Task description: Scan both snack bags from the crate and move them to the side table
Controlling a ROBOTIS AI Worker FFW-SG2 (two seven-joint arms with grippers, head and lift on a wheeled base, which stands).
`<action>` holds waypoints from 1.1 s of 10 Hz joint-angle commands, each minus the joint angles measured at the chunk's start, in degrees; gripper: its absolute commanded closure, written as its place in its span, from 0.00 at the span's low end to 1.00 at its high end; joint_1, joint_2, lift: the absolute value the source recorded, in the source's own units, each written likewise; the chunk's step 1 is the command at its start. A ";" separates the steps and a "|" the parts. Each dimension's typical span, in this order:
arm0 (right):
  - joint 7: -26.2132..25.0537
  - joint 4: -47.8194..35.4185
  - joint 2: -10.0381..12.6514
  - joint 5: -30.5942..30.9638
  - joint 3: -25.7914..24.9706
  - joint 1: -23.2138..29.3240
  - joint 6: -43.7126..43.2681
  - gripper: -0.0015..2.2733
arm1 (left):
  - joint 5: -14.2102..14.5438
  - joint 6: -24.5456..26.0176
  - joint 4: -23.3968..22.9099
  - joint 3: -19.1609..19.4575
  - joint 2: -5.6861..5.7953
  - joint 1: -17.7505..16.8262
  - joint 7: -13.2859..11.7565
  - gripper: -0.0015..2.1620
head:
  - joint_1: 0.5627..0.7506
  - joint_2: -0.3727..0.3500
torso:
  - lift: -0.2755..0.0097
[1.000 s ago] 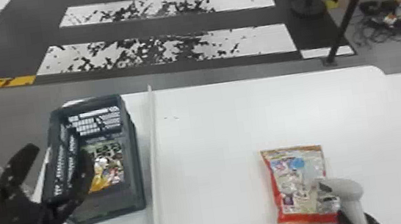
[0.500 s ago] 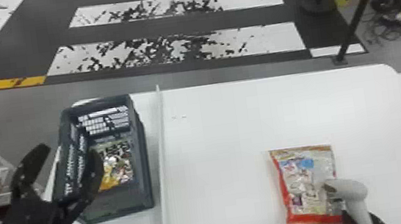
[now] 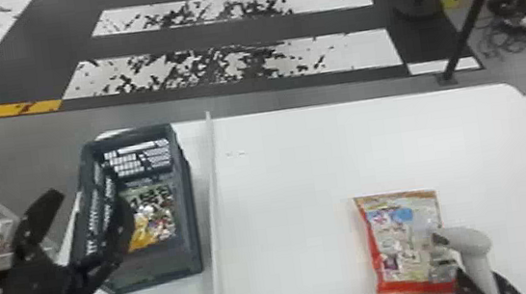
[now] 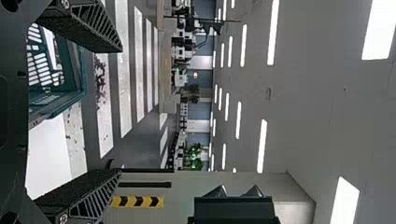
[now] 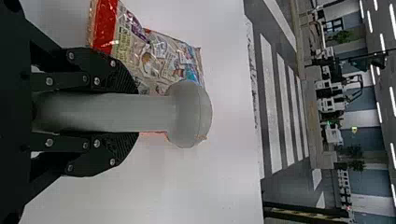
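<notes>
One snack bag [image 3: 401,242] lies near right on the tabletop [image 3: 327,160], beside the scanner [image 3: 473,240] clamped in the right gripper [image 5: 136,113]. Its scan seems under way. Another bag [image 3: 155,221] in the left-hand crate [image 3: 161,267] likely awaits scanning; both need moving. The left gripper's [image 3: 90,198] fingers are apart.

White tabletop [image 3: 290,179] here's got the crate [image 3: 188,217] on the left, a strip [image 3: 214,218] just beside it, snack bag [image 3: 398,243] lying right.
</notes>
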 commanded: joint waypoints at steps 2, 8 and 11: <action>0.00 0.09 -0.72 -1.31 -4.69 -2.59 2.61 0.99 | 0.00 -0.04 -0.32 0.00 -0.02 0.21 0.00 0.03 | 0.70 0.51 | 0.86; 0.09 15.12 -5.82 1.50 -10.85 -18.50 9.64 0.99 | -0.97 0.31 -1.55 -0.09 -0.37 0.91 0.00 0.03 | 0.70 0.23 | 0.86; 0.88 23.38 -8.28 4.58 -10.41 -25.26 9.82 0.99 | -1.76 0.49 -2.16 0.00 -0.64 1.26 0.09 0.03 | 0.70 0.16 | 0.86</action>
